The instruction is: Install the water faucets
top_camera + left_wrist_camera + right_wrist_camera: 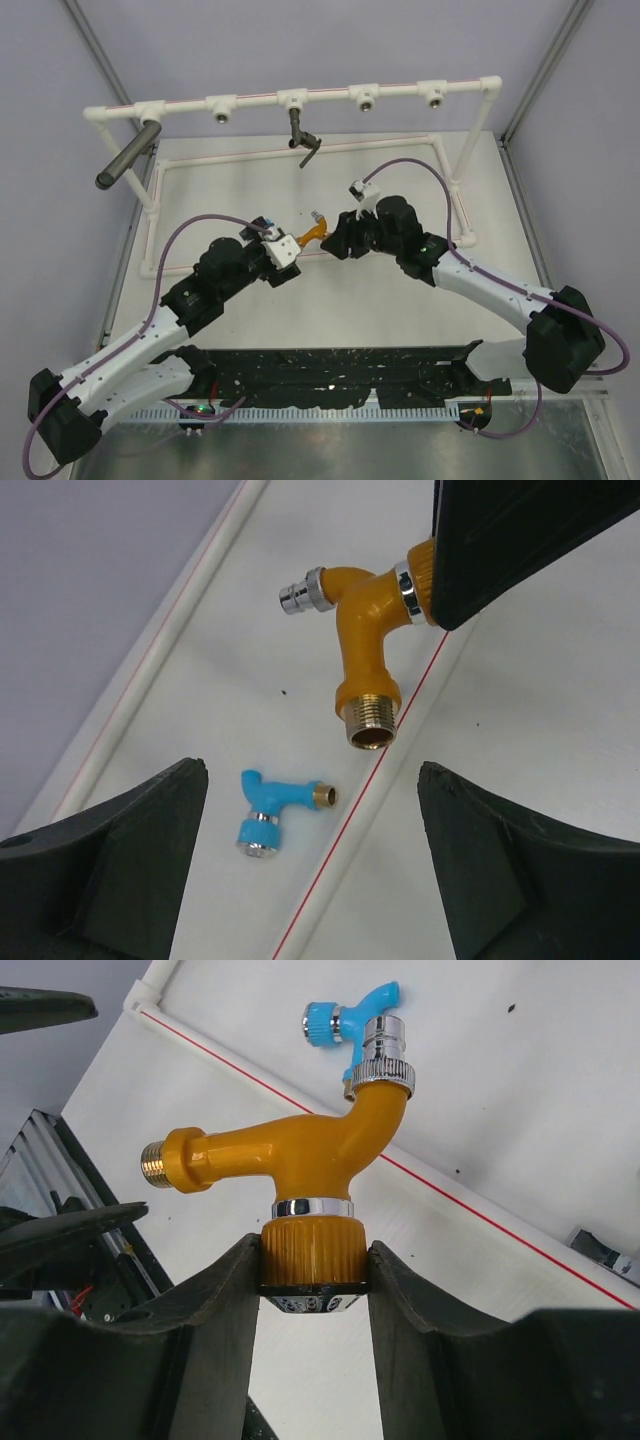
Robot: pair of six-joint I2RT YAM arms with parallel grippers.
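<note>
My right gripper [312,1245] is shut on the ribbed knob of the orange-gold faucet [300,1145], holding it above the table. Its brass threaded end [371,725] points toward my left gripper [312,772]. That gripper stands open just short of it, with nothing between its fingers. From above, the orange faucet [316,233] bridges the gap between the left gripper [288,257] and the right gripper [335,232]. The blue faucet [268,810] lies on the table beside a red-lined pipe. A grey faucet [303,140] hangs from the middle socket of the white pipe rack [190,104].
A long dark grey cylinder [128,153] sticks out of the rack's left end. Open round sockets [365,98] line the top pipe. A low white pipe frame [455,200] borders the table. A black rail [330,375] runs along the near edge. A chrome piece [603,1248] lies at the right.
</note>
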